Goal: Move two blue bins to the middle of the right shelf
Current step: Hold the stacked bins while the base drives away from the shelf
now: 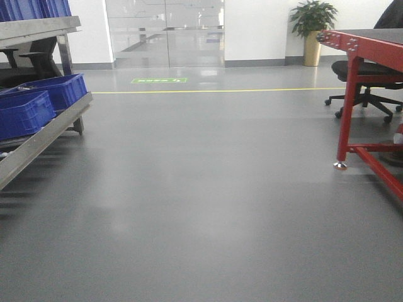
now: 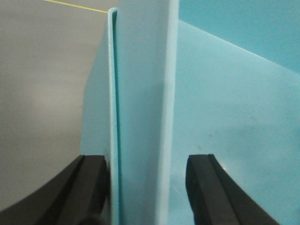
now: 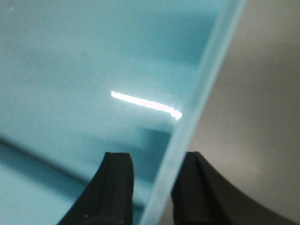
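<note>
Left wrist view: the left gripper straddles the light-blue bin wall above grey floor; whether it squeezes, I cannot tell. The right gripper looks clamped on that bin. Keep both arms level. The front view misses the bin; whether the steel rack is the goal is unclear.

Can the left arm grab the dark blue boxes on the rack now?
Probably not. The left pincer is busy straddling the wall of a pale blue bin, and no arm shows near the dark blue boxes on the rack.
</note>
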`<state>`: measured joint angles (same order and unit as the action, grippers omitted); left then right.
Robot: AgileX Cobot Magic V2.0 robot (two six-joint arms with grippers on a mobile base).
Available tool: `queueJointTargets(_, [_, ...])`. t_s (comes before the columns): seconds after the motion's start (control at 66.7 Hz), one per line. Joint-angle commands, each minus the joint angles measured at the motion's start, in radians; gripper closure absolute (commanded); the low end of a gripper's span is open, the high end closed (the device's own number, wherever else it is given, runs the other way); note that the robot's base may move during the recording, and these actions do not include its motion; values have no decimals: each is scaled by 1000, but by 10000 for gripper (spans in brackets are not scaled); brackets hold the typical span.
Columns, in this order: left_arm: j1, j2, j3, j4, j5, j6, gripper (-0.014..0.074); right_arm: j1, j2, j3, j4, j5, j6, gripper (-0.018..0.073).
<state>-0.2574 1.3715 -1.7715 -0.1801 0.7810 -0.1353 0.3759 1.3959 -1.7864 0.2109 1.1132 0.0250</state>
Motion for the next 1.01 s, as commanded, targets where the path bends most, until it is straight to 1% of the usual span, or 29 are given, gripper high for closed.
queueJointTargets(0.0, [-4, -12, -14, -26, -73, 27, 707, 6, -20, -16, 58, -72, -53, 712])
queueJointTargets(0.99, [-4, -12, -14, -24, -73, 27, 707, 6, -20, -16, 58, -72, -53, 712])
